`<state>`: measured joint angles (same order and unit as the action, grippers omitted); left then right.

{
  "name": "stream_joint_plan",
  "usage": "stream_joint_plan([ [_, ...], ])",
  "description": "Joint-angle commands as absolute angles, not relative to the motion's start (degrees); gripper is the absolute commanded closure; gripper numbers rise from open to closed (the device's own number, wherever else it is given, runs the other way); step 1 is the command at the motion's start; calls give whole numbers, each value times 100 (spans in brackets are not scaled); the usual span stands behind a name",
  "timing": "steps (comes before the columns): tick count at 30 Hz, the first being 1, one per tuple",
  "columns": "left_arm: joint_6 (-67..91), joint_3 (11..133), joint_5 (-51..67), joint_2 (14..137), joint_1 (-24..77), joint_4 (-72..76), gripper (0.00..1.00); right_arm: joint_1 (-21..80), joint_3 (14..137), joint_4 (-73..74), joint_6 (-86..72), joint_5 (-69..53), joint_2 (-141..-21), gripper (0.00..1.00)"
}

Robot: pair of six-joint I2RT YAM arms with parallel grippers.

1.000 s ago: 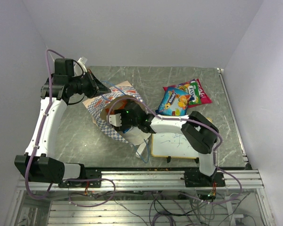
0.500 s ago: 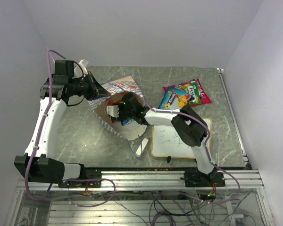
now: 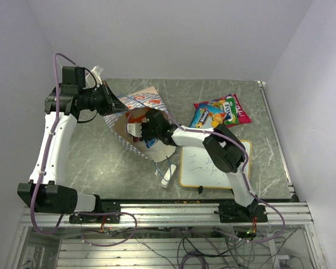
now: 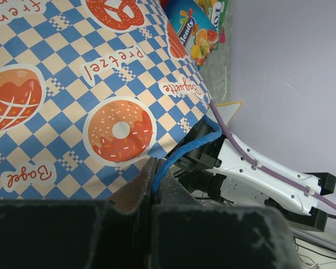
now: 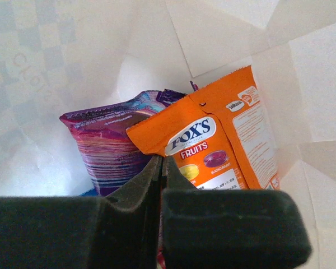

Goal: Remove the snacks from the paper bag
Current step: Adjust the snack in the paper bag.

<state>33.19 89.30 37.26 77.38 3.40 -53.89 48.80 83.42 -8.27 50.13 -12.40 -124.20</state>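
The paper bag (image 3: 141, 106) lies tipped on the table, its blue-and-white checkered side (image 4: 101, 84) filling the left wrist view. My left gripper (image 4: 154, 171) is shut on the bag's blue cord handle (image 4: 185, 150), holding the mouth up. My right gripper (image 5: 161, 161) reaches inside the bag and is shut on the lower edge of an orange snack packet (image 5: 224, 145). A purple snack packet (image 5: 109, 143) stands just left of it. Other snacks (image 3: 221, 112), blue, green and pink-red, lie on the table to the right of the bag.
A framed whiteboard (image 3: 207, 168) lies at the front right, partly under my right arm (image 3: 224, 148). A white eraser block (image 3: 166, 175) rests by its left edge. The table's right rim (image 3: 274, 134) is close to the loose snacks.
My right gripper has pushed deeper into the bag and closed from open to shut. The bag has shifted up and left, and my left gripper has held the handle in place.
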Motion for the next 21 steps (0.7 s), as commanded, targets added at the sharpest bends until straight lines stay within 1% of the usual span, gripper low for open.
stream_joint_plan([
  [1, 3296, 8999, 3722, 7738, 232, -5405, 93, 4822, 8440, -1026, 4830, -1590, -11902, 100],
  [7, 3447, 8888, 3731, 7727, 168, -5230, 93, 4861, 8102, -1162, 4663, -1946, -11346, 100],
  [12, 3623, 8787, 3727, 7682, 143, -5094, 93, 4865, 7720, -1244, 4321, -2475, -10907, 100],
  [15, 3761, 8729, 3747, 7665, 108, -4999, 93, 4861, 7470, -1451, 3966, -2603, -10679, 100],
  [21, 4140, 8558, 3833, 7614, 88, -4673, 93, 4860, 7356, -1392, 3526, -2778, -10225, 100],
])
